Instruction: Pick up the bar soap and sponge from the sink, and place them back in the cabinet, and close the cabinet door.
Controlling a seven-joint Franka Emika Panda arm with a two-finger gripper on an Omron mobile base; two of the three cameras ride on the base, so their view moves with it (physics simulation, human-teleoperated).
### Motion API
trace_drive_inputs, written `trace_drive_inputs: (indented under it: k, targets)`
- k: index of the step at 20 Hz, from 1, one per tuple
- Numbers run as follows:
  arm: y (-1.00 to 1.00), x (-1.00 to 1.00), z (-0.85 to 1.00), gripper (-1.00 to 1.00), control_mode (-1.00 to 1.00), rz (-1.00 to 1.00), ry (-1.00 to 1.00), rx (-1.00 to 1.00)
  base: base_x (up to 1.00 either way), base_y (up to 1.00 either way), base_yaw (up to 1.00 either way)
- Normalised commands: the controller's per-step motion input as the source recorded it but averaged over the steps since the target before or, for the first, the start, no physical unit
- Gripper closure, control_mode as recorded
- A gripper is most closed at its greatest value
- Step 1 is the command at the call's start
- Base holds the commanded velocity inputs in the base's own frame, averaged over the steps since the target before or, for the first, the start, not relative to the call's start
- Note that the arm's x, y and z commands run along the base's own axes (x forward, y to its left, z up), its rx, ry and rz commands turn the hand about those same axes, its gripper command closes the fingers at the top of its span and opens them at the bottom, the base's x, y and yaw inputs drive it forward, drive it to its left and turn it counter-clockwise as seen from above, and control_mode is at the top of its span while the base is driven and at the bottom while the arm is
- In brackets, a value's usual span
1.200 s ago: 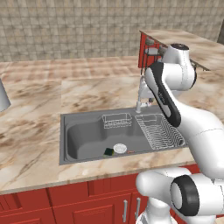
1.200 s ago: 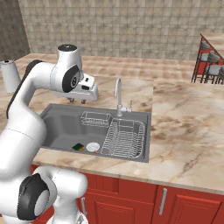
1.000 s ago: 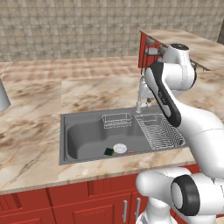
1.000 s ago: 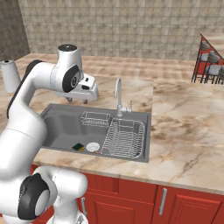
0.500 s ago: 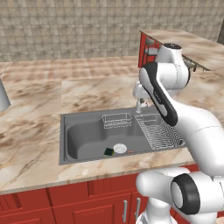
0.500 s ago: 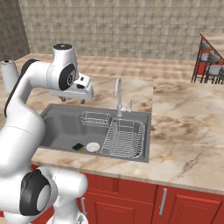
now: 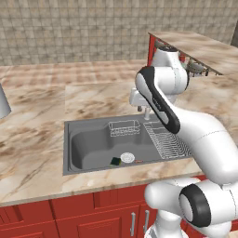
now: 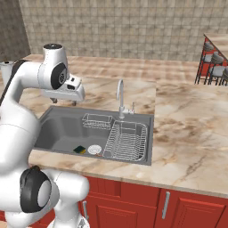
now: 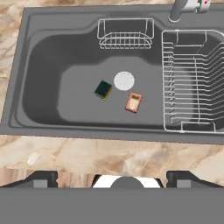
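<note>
Pincer (image 9: pixel 112 177) hangs high over the sink (image 9: pixel 41 65), tips spread wide, nothing between them. Sponge (image 9: pixel 103 89) lies green face up on the basin floor, at 8 o'clock of the white drain (image 9: pixel 124 81), just beside it. Bar soap (image 9: pixel 133 102) at 5 o'clock of the drain, apparently flat. Marble table (image 8: pixel 187 124) surrounds the basin.

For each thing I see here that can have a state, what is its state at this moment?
pincer: open, empty, above the sink's front edge
sponge: green face up, on the sink floor, beside the drain
bar soap: lying flat on the sink floor, apart from the sponge
sink: dry
tap: no water running
</note>
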Motion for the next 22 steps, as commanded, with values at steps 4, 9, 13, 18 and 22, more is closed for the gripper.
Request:
trace_drive_inputs:
  k: [4,9,13,18,22]
  targets:
    - [0.34,0.00,-0.19,-1.00,-1.00,0.00,0.00,0.00,0.00,0.00,0.00]
    - [0.41,0.08,-0.23,-1.00,-1.00,0.00,0.00,0.00,0.00,0.00,0.00]
    - [0.43,0.30,-0.27,-1.00,-1.00,0.00,0.00,-0.01,0.00,0.00,0.00]
    - [0.35,0.45,-0.21,-1.00,-1.00,0.00,0.00,0.00,0.00,0.00,0.00]
    - [0.02,0.33,-0.16,-1.00,-1.00,0.00,0.01,0.00,0.00,0.00,0.00]
